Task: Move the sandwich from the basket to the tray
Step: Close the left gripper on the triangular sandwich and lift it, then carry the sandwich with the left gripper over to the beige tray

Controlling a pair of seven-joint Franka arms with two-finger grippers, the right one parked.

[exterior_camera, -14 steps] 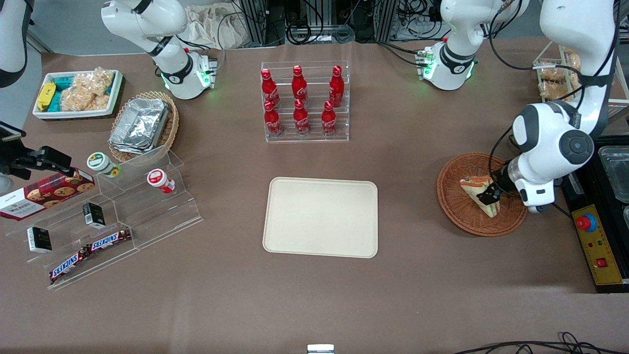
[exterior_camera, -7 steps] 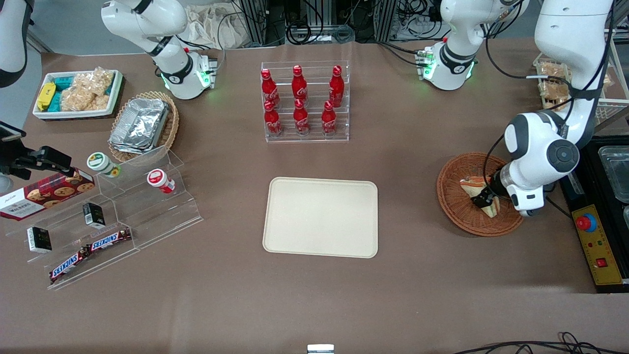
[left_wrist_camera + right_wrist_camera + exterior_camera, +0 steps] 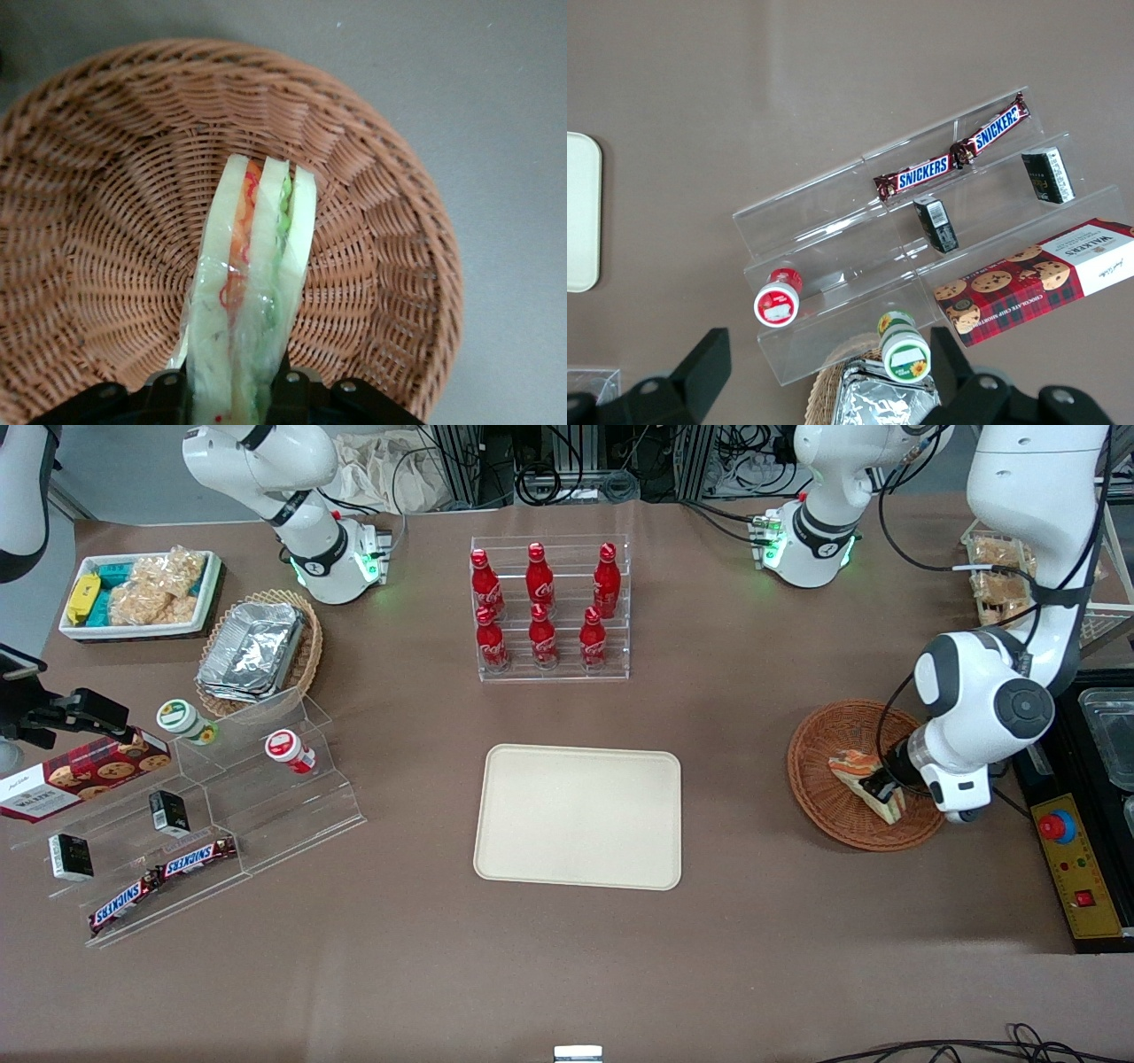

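Note:
The sandwich (image 3: 858,772) stands on edge inside the reddish-brown wicker basket (image 3: 819,779), toward the working arm's end of the table. My left gripper (image 3: 882,786) reaches into the basket from above and is shut on the sandwich's wide end. In the left wrist view, the black fingers (image 3: 290,390) press both bread faces of the wrapped sandwich (image 3: 257,266), whose tip points away over the basket's weave (image 3: 106,230). I cannot tell whether it rests on the weave or hangs just above it. The cream tray (image 3: 580,815) lies bare at the table's middle, well apart from the basket.
A clear rack of red bottles (image 3: 549,611) stands farther from the front camera than the tray. A yellow control box with a red button (image 3: 1076,859) sits beside the basket at the table edge. Acrylic snack steps (image 3: 213,806), a foil-filled basket (image 3: 257,651) and a white bin (image 3: 137,593) lie toward the parked arm's end.
The arm's wrist and elbow came down slightly while the gripper closed. The gripper stayed at the sandwich inside the basket, and the sandwich turned a little.

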